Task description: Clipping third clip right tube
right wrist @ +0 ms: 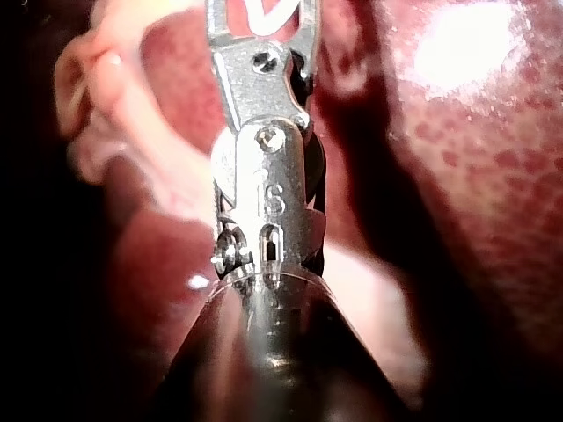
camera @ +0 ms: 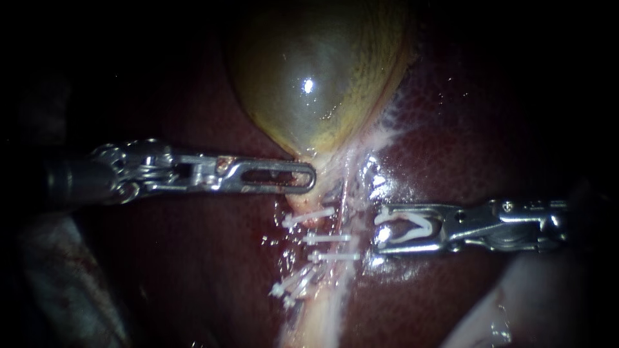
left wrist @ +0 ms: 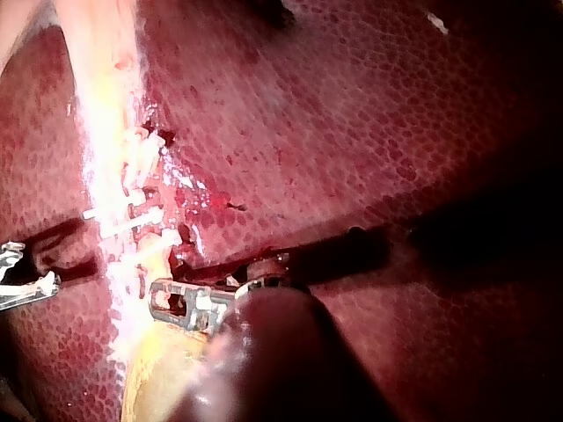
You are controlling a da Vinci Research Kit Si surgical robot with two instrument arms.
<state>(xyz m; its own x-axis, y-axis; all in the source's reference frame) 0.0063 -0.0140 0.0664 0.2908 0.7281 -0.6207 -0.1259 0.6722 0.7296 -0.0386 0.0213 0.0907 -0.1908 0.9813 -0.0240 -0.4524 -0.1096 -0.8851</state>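
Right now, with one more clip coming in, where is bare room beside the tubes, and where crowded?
Bare liver lies above the right instrument, which holds a clip, and below the left instrument. Crowded: placed clips between them.

Dark edges, glare on gallbladder (camera: 308, 84)

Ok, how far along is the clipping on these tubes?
Done: several clips already cross the tubes below the gallbladder. In hand: the right instrument carries a fresh clip in its jaws, beside the tubes, not yet around one. The left instrument rests at the gallbladder's neck. Left: placing and closing that clip.
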